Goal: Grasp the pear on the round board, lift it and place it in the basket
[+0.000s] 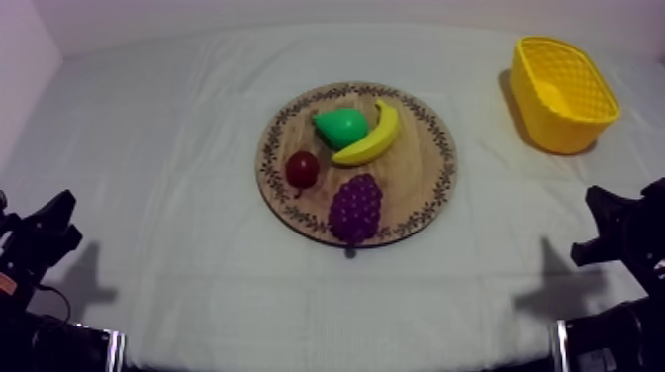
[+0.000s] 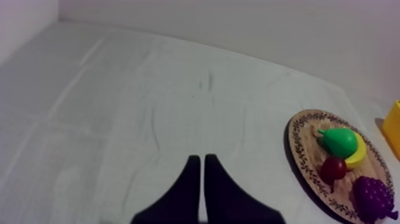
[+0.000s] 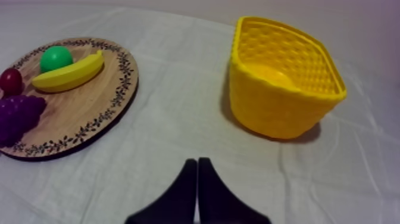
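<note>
Four toy fruits sit on the round wooden board with a patterned rim (image 1: 435, 188). The glossy green pear (image 1: 341, 126) lies at its far side, just beside the yellow banana (image 1: 374, 137). The yellow lattice basket (image 1: 559, 124) stands well apart, toward my right. My left gripper (image 2: 199, 158) and right gripper (image 3: 197, 161) each have their fingers pressed together on nothing, away from the board. The pear looks light, rigid and slick. I judge the best hold is across its broad belly, clear of the banana.
</note>
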